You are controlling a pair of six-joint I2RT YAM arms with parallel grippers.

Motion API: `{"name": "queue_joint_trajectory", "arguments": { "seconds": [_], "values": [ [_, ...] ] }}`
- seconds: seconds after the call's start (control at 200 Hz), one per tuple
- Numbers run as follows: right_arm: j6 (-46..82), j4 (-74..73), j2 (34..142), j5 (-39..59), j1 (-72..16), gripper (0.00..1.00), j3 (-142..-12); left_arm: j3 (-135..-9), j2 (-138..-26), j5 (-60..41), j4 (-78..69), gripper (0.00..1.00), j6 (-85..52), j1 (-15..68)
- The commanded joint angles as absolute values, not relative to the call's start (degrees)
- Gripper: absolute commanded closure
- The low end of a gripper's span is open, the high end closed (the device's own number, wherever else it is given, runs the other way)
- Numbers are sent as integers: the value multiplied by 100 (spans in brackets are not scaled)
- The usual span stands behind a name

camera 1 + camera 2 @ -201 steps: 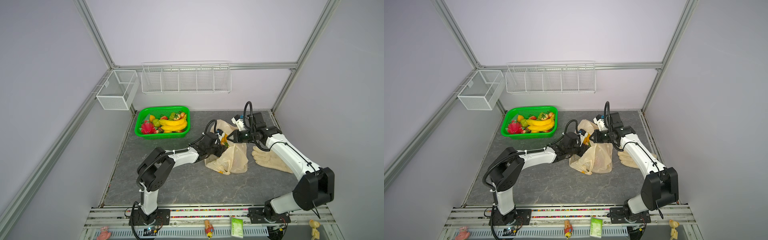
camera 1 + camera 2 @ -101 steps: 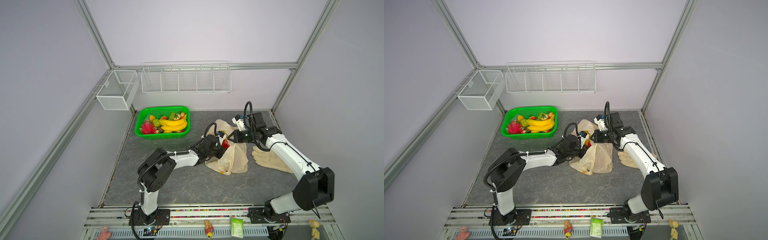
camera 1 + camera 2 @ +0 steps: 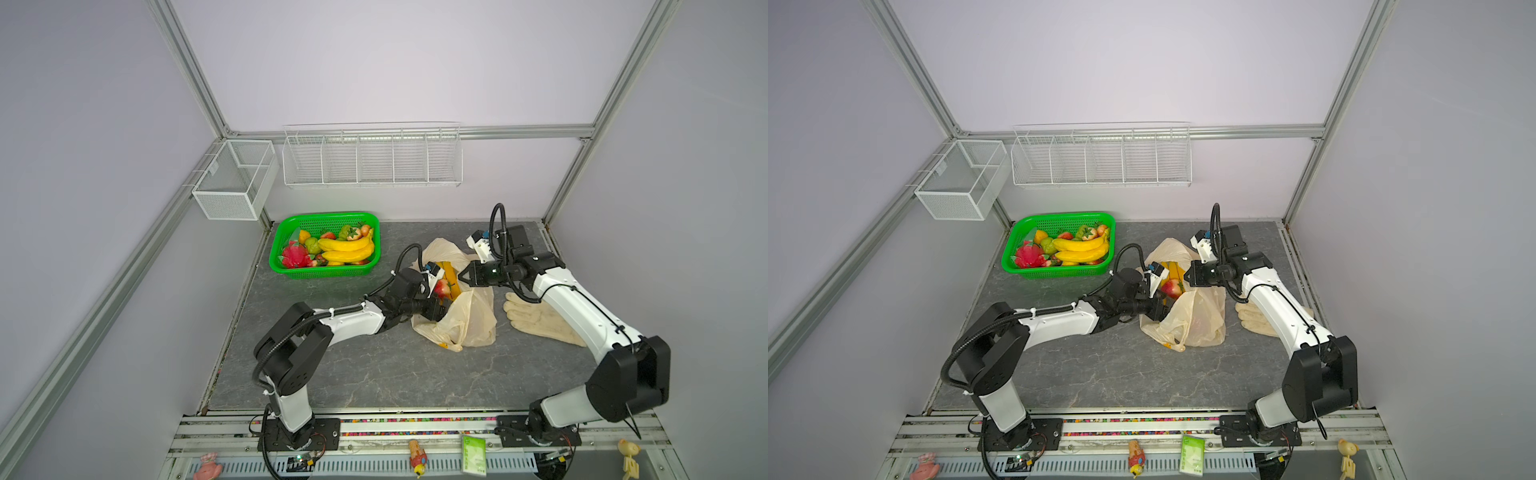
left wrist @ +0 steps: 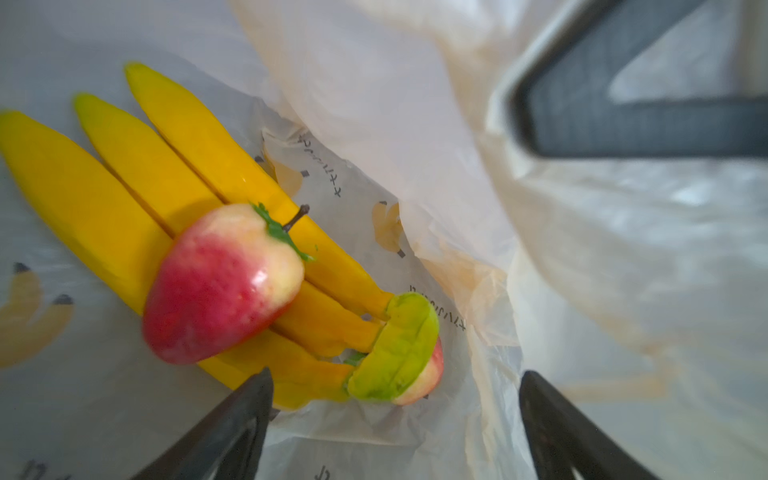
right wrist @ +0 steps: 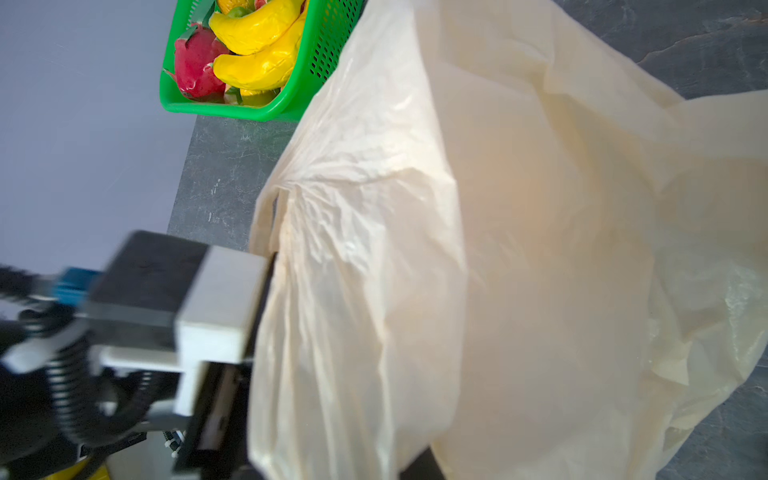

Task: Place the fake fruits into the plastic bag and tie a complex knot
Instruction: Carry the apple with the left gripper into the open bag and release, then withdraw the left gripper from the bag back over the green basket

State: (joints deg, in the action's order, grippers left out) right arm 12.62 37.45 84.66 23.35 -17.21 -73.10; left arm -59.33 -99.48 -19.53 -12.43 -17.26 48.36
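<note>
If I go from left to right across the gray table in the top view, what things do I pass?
Green basket → plastic bag → glove.

A thin translucent cream plastic bag (image 3: pixel 471 320) lies open-mouthed on the grey surface (image 3: pixel 374 374). Inside it, a glossy yellow banana bunch (image 4: pixel 104 199) carries a red-and-cream apple (image 4: pixel 220 282). Other toy fruits (image 3: pixel 347 249) fill the green mesh basket (image 3: pixel 324 272).

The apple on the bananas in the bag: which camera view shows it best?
The left wrist view: the apple is large and unhidden, lying on the banana bunch inside the plastic bag. In both top views it is only a small red spot at the bag's mouth. The right wrist view shows only the bag's outside.
</note>
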Motion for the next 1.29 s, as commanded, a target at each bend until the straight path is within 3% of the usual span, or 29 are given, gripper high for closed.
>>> {"name": "queue_joint_trajectory", "arguments": {
  "seconds": [0.0, 0.41, 0.475, 0.555, 0.63, 0.81, 0.995, 1.29],
  "values": [
    [1121, 3811, 8292, 2330, -1691, 93, -7308, -5889, -9594, -1925, -1002, 10, -1535, 4692],
    [1132, 3772, 8315, 2283, -1693, 93, -7269, -5729, -8515, -2081, -745, 25, -1583, 4430],
    [1125, 3750, 8308, 2307, -1696, 93, -7253, -5616, -8073, -1686, -490, 25, -1527, 4234],
    [1145, 3704, 8304, 2311, -1692, 94, -7231, -5386, -7542, -139, -139, 25, -1554, 4074],
    [1145, 3658, 8305, 2347, -1690, 94, -7216, -5341, -7252, 679, 335, 25, -1497, 3656],
    [1167, 3572, 8371, 2383, -1688, 94, -7229, -5221, -7014, 455, 690, 27, -2057, 2098],
    [1179, 3522, 8510, 2469, -1688, 94, -7282, -5648, -7874, 583, 79, 28, -1926, 1785],
    [1122, 3578, 8498, 2425, -1686, 94, -7269, -7478, -10287, 827, -202, 45, -1707, 1562]
  ]
}}
